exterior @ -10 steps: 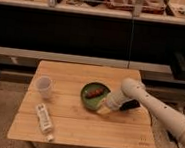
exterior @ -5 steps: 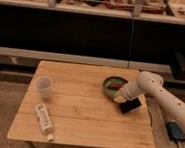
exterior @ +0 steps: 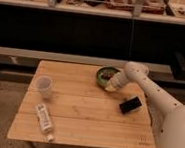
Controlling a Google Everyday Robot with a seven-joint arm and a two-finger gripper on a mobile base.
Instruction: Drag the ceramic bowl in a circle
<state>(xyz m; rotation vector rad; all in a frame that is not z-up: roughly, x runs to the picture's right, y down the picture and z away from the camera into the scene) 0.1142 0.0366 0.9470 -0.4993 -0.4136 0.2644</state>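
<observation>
dark green round ceramic bowl now sits near the wooden table's far edge, swung up from mid-table (the circle looks underway); gripper clenched on its near rim, translucent white cup well apart.

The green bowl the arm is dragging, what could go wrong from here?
The ceramic bowl sits close to the table's far edge, so a wide arc could push it off. The gripper, shut on its near rim, might tip it and spill the bits inside. Circling nearer, the bowl could hit the black object.
</observation>
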